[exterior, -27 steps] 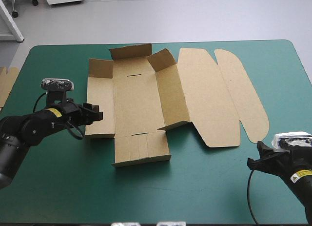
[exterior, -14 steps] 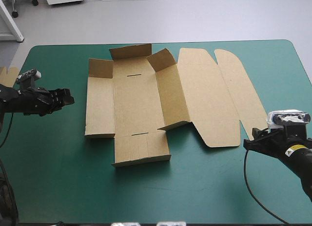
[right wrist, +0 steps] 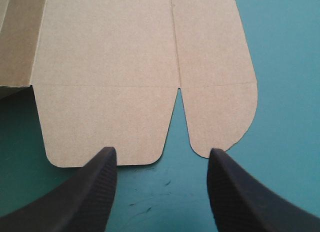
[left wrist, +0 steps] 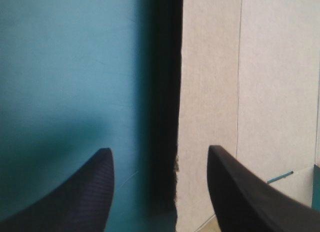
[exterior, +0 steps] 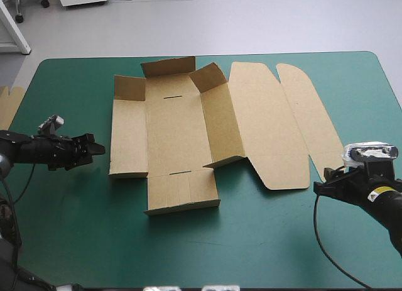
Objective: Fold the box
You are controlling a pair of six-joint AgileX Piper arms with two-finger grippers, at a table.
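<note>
The left tool (exterior: 95, 146), two broad black fins with their tips apart and nothing between them, hovers low over the teal-green counter (exterior: 251, 241), just left of the flat brown cardboard box (exterior: 176, 127). In the left wrist view this tool (left wrist: 160, 187) points along the box's left edge, with bare cover under one fin and the box's left wall panel (left wrist: 210, 91) under the other.

A moment earlier this tool was high above that left wall panel (exterior: 129, 137). It then drew away to the left and has now drifted part of the way back. The panel lies nearly flat, so it probably has to be taken hold of.

The right tool (exterior: 321, 185), also spread and empty, has edged a little closer to the near right corner of the box. Its wrist view shows the tool (right wrist: 161, 182) aimed at the notch between the flat lid (right wrist: 105, 117) and the rounded tuck flap (right wrist: 215, 91), short of both.

The box sits across the counter's centre. Its right wall (exterior: 220, 118) is partly raised, and its far flaps (exterior: 166, 66) lean up.

There is wide clear cover along the near side and some to the left. A strip of spare brown board (exterior: 7, 105) lies at the counter's left edge, behind the left arm.
</note>
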